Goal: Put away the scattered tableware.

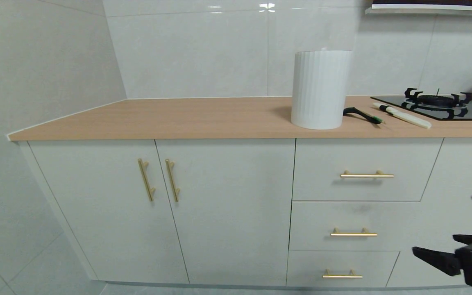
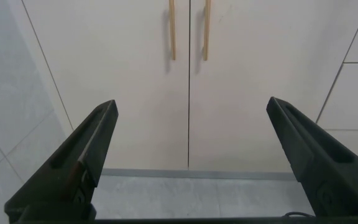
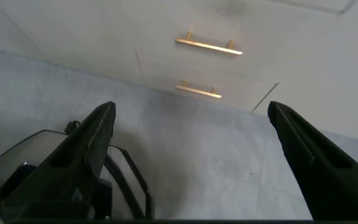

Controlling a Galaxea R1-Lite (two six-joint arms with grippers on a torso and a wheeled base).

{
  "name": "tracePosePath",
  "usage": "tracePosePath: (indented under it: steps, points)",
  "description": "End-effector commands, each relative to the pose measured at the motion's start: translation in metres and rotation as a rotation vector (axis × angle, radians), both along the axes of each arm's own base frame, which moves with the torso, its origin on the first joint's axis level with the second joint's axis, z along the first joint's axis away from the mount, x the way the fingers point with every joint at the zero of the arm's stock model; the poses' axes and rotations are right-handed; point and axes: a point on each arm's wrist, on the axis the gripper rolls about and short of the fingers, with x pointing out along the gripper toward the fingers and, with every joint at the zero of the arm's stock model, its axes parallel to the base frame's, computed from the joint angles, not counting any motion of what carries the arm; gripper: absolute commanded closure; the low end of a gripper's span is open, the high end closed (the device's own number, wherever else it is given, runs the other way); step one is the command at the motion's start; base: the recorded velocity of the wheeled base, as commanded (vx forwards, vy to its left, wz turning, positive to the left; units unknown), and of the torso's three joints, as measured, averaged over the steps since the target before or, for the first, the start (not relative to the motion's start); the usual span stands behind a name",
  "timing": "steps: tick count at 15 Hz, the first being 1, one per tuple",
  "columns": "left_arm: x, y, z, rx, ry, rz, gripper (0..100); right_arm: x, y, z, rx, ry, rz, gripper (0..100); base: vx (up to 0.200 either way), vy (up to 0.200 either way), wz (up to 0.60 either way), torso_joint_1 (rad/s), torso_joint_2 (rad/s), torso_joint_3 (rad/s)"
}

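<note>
Your black-handled utensil [image 1: 363,115] lies flat on the bench [image 1: 178,119] just right of the white ribbed holder [image 1: 321,89], green tip pointing right and toward the front edge. The white utensil [image 1: 402,115] lies parallel beside it. Your left gripper [image 2: 191,104] and right gripper [image 3: 191,107] are spread wide, holding nothing.

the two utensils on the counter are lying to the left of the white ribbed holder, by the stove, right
No. The head view shows the black-handled utensil and the white utensil lying to the right of the white ribbed holder, between it and the stove.
</note>
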Motion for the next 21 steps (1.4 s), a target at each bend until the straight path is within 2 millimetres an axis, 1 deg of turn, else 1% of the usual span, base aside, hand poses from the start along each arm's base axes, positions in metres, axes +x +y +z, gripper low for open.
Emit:
tracePosePath:
  steps: [1, 2, 5, 6, 8, 11, 13, 16, 19, 21]
  points:
    - [0.000, 0.000, 0.000, 0.000, -0.001, 0.001, 0, 0.077, 0.006, -0.050, -0.002, 0.159, -0.028, 0, 0.000, 0.000, 0.00, 0.000, 0.00, 0.000]
    - [0.000, 0.000, 0.000, 0.002, -0.001, 0.001, 0, 0.096, 0.007, -0.065, -0.006, 0.170, -0.035, 0, 0.000, 0.000, 0.00, 0.000, 0.00, 0.000]
    - [0.000, 0.000, 0.000, 0.002, -0.001, 0.001, 0, 0.138, 0.007, -0.102, -0.013, 0.174, -0.060, 0, 0.000, 0.000, 0.00, 0.000, 0.00, 0.000]
    - [0.000, 0.000, 0.000, 0.002, -0.001, 0.001, 0, 0.145, 0.007, -0.111, -0.020, 0.187, -0.069, 0, 0.000, 0.000, 0.00, 0.000, 0.00, 0.000]
    - [0.000, 0.000, 0.000, 0.000, -0.001, 0.001, 0, 0.153, 0.005, -0.136, -0.034, 0.226, -0.088, 0, 0.000, 0.000, 0.00, 0.000, 0.00, 0.000]
    - [0.000, 0.000, 0.000, 0.000, -0.001, 0.001, 0, 0.168, 0.003, -0.173, -0.074, 0.163, -0.147, 0, 0.000, 0.000, 0.00, 0.000, 0.00, 0.000]
    - [0.000, 0.000, 0.000, 0.000, -0.001, 0.001, 0, 0.177, 0.004, -0.185, -0.080, 0.124, -0.164, 0, 0.000, 0.000, 0.00, 0.000, 0.00, 0.000]
    - [0.000, 0.000, 0.000, 0.000, -0.001, 0.001, 0, 0.188, 0.002, -0.193, -0.064, 0.116, -0.202, 0, 0.000, 0.000, 0.00, 0.000, 0.00, 0.000]
    - [0.000, 0.000, 0.000, 0.002, -0.001, 0.001, 0, 0.201, -0.001, -0.195, -0.031, 0.088, -0.250, 0, 0.000, 0.000, 0.00, 0.000, 0.00, 0.000]
    - [0.000, 0.000, 0.000, 0.000, -0.001, 0.001, 0, 0.204, -0.001, -0.195, -0.022, 0.081, -0.264, 0, 0.000, 0.000, 0.00, 0.000, 0.00, 0.000]
